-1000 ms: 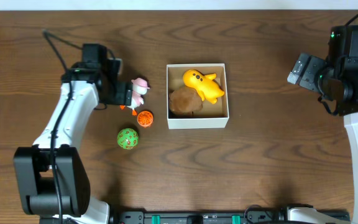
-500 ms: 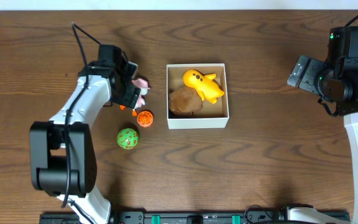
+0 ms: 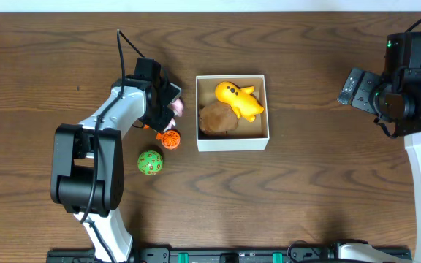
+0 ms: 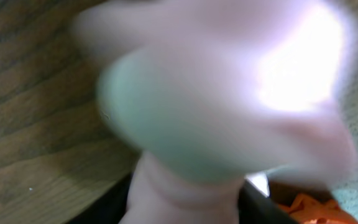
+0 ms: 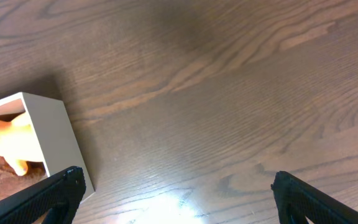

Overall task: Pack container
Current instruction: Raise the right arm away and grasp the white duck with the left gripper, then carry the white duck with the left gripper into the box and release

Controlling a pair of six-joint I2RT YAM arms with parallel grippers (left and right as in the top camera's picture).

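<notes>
The container [image 3: 232,142], a small square box with white walls and a brown inside, stands mid-table. It holds a yellow duck toy [image 3: 237,98] and a brown plush [image 3: 218,118]. My left gripper [image 3: 169,104] is just left of the box, shut on a pink and white duck toy [image 3: 178,108] that it mostly hides. In the left wrist view that toy [image 4: 222,112] fills the frame, blurred, between the dark jaws. My right gripper [image 3: 352,86] is open and empty, far right of the box. In the right wrist view its fingers [image 5: 179,199] are spread wide over bare wood, with the box's corner [image 5: 48,134] at the left.
An orange ball [image 3: 170,139] lies just below the left gripper, near the box's front left corner. A green ball [image 3: 150,162] lies further down and left. The left arm stretches from the table's front edge up to the gripper.
My left gripper has moved right over the pink and white duck toy and closed round it. The toy now sits nearer the box. The right arm has hardly moved.
</notes>
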